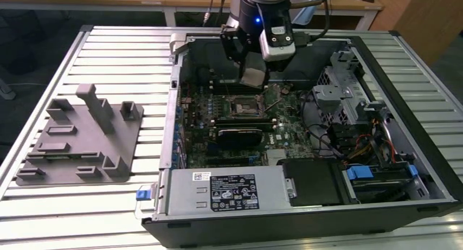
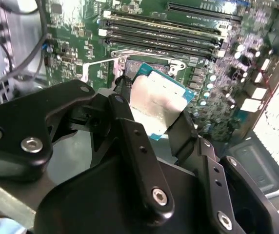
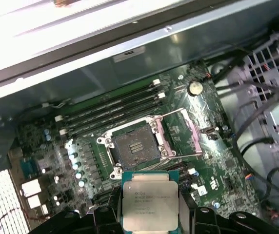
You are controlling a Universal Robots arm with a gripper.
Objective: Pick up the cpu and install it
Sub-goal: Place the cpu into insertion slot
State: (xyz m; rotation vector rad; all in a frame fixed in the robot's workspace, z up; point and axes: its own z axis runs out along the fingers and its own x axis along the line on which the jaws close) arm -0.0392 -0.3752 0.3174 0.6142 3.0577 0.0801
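Exterior view: one slatted metal table (image 1: 87, 206). On it at the exterior view's left lies one grey plastic fixture (image 1: 79, 141) with upright posts, well apart from one open computer case (image 1: 405, 206) at the exterior view's right. Inside the case are one green motherboard (image 1: 282, 128), one square socket (image 1: 242, 104) near its middle, one grey power supply (image 1: 217, 190) along the near wall, and one metal drive cage (image 1: 347, 82) with bundled cables (image 1: 361, 147) on the right side. One arm (image 1: 264, 6) reaches down over the far half of the case. Its gripper (image 1: 252, 82) hangs above the motherboard, just beyond the socket and clear of it, with the cpu (image 1: 255, 75) between its fingertips. Second wrist view: two black fingers (image 2: 127, 122) are closed against opposite edges of the one cpu (image 2: 159, 105), whose silver top faces the camera. The chip is tilted and partly hides the socket behind it. Four long memory slots (image 2: 164, 36) run side by side beyond. First wrist view: the socket stands empty, its metal frame (image 3: 181, 129) swung open beside it. One coin battery (image 3: 194, 87) sits past the frame, and loose cables crowd the cage side. The cpu (image 3: 150, 204) is gripped nearer the camera than the socket, not seated.
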